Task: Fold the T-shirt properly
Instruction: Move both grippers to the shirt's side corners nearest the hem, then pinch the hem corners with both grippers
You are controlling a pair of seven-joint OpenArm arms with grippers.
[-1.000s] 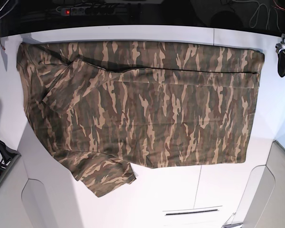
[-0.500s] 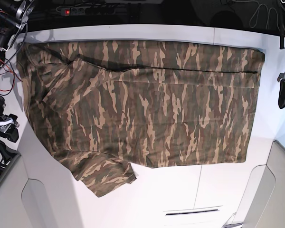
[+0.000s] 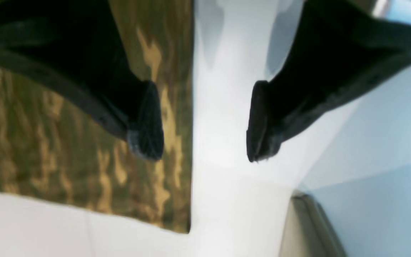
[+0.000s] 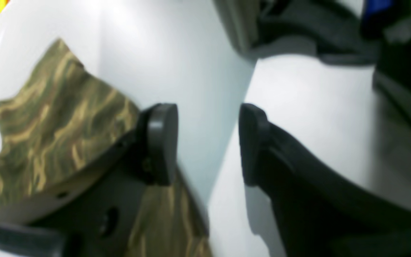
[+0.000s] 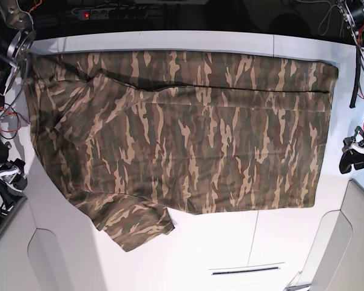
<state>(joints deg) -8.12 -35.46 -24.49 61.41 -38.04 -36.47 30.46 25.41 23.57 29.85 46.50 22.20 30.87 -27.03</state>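
Note:
The camouflage T-shirt (image 5: 182, 133) lies spread flat across the white table (image 5: 230, 242), its far strip folded over along a long crease, one sleeve (image 5: 133, 224) sticking out at the front left. My left gripper (image 5: 353, 156) is open and empty, just off the shirt's right edge. In the left wrist view the left gripper (image 3: 202, 125) hangs over that edge, one finger (image 3: 146, 121) above the cloth (image 3: 66, 142). My right gripper (image 5: 6, 173) is open and empty beside the shirt's left side. In the right wrist view the right gripper (image 4: 207, 142) is next to the shirt's left edge.
A power strip with a red light (image 5: 88, 13) and loose cables lie beyond the table's far edge. Grey panels flank the front corners (image 5: 12, 254) (image 5: 358, 242). A narrow slot (image 5: 246, 270) is in the table front.
Both grippers have moved toward the front along the table's sides: the left one down the right edge, the right one into view at the left. The shirt has not moved.

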